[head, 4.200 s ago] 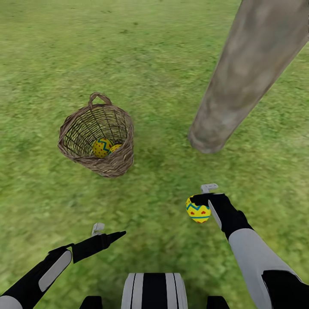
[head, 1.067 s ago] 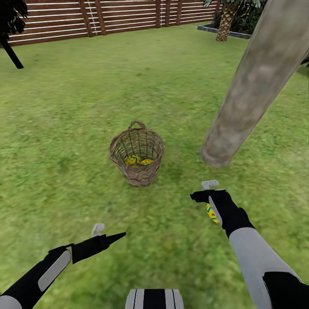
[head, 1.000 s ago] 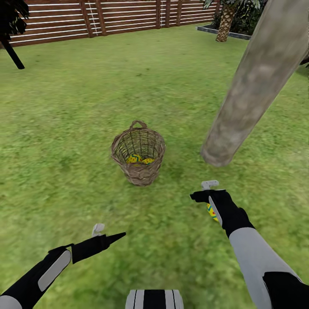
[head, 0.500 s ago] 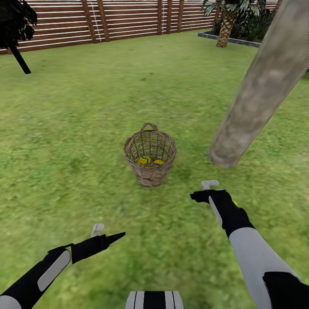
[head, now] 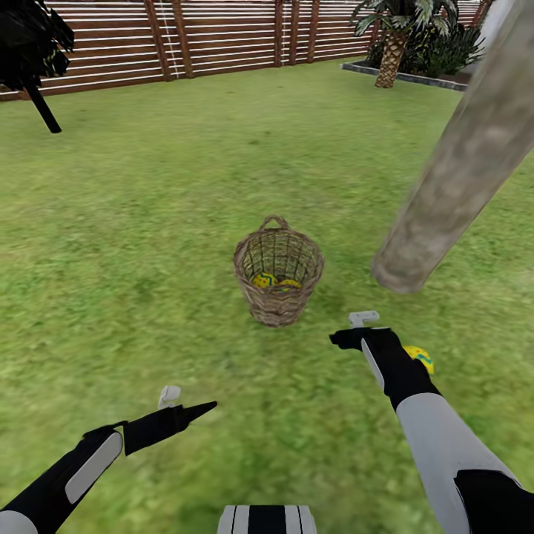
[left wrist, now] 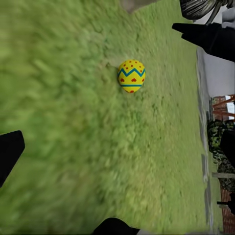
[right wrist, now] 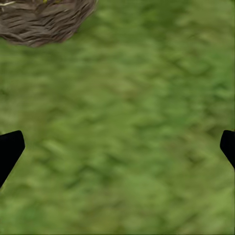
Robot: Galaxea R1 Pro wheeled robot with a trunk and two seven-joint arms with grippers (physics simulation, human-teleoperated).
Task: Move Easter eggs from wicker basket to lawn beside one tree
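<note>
Our right gripper gapes wide, empty; one Easter egg lies on the lawn just beside it. Two more sit ahead in the wicker basket. Smooth, rigid, probably light: we'd pinch across the middle.

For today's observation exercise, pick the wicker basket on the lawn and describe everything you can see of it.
The wicker basket is a small round bowl of brown-grey woven twigs with a little loop handle at its far rim. It stands upright on the lawn, mouth open upward, left of the tree trunk. Two yellow patterned Easter eggs lie inside. Neither tool touches it.
</note>
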